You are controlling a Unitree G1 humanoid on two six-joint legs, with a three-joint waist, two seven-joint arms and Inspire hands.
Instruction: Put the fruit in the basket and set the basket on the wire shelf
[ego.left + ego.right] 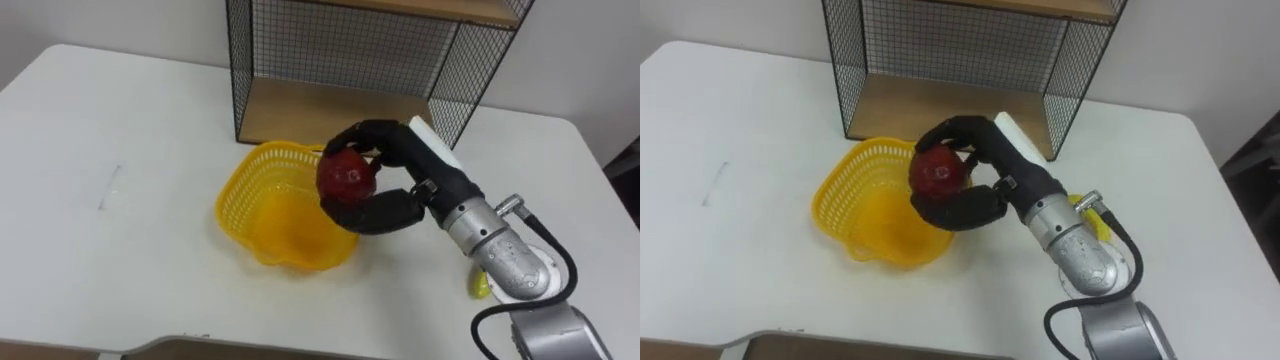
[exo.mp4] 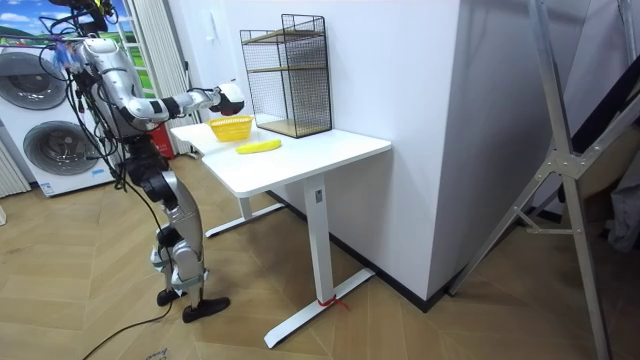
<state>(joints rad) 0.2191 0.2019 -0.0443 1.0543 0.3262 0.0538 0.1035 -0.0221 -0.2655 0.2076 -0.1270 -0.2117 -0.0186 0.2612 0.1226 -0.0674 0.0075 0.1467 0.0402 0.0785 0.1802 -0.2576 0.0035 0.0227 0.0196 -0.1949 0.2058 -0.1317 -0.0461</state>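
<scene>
My right hand is curled round a red apple and holds it just above the right rim of the yellow plastic basket. The basket stands on the white table, in front of the black wire shelf with wooden boards. A yellow banana lies on the table under my right forearm, mostly hidden. In the room view I stand at the table's long side, right hand stretched over the basket, with the banana beside it.
The wire shelf's lower wooden board is open at the front, just behind the basket. White tabletop spreads wide to the left of the basket. Washing machines stand behind me in the room view.
</scene>
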